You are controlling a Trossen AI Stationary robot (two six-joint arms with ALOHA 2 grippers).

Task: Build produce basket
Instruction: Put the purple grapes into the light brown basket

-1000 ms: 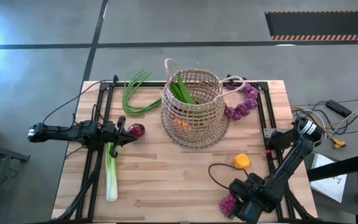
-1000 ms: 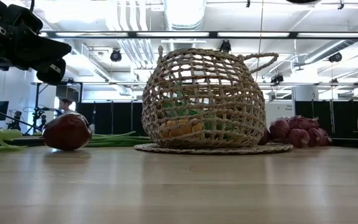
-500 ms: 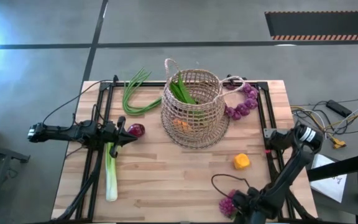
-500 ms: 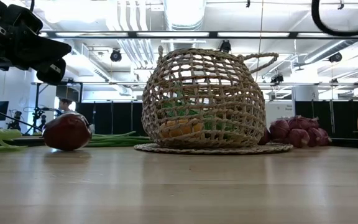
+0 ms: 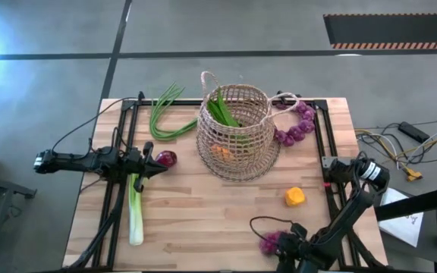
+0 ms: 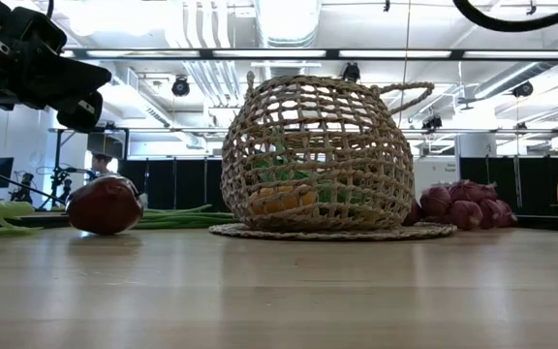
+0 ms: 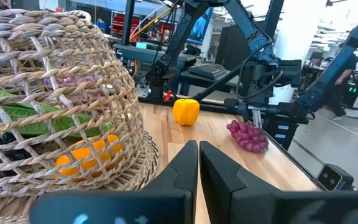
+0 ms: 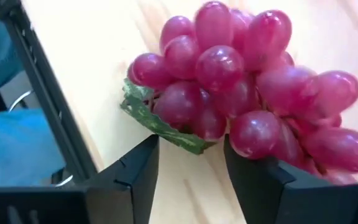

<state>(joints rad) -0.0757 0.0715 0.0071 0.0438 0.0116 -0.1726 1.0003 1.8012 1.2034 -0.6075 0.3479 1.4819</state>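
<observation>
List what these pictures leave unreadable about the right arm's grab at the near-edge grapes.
- High view: the right gripper sits at the picture's bottom edge, over part of the grape bunch; contact is unreadable.
- Right wrist view: the fingers flank the bunch's leafy end; no pinch is visible.
- Low view: this bunch and gripper lie outside the picture.
- Left wrist view: the bunch is small; the basket fills the left side.

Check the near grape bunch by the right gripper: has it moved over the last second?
Yes. The grape bunch slid slightly leftward along the table's near edge, slightly nearer the unmoved yellow pepper, with the right gripper at it.
</observation>
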